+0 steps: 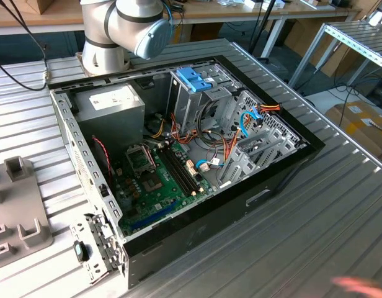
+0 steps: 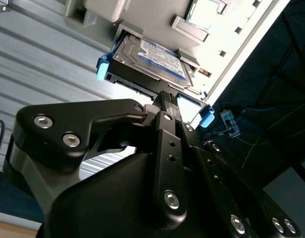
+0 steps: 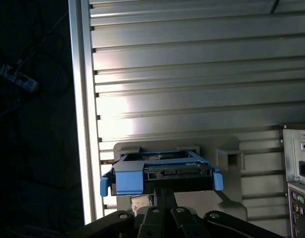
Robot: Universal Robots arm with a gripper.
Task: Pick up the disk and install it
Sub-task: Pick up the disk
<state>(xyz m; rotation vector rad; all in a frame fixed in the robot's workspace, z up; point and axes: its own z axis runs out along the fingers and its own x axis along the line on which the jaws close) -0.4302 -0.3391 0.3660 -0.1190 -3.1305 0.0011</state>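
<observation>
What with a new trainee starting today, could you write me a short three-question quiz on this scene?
1. True or false: the flat rectangular hard drive in its light-blue plastic carrier lies inside the open black computer case.
2. Which is the black gripper nearest to? A the green motherboard; B the hard drive; C the grey power supply box.
3. Fill in: the fixed plastic latch atop the grey metal drive cage is coloured ___.

Key: 1 false, since it rests in a grey holder on the ribbed metal table, outside the case. 2 B. 3 blue.
</observation>
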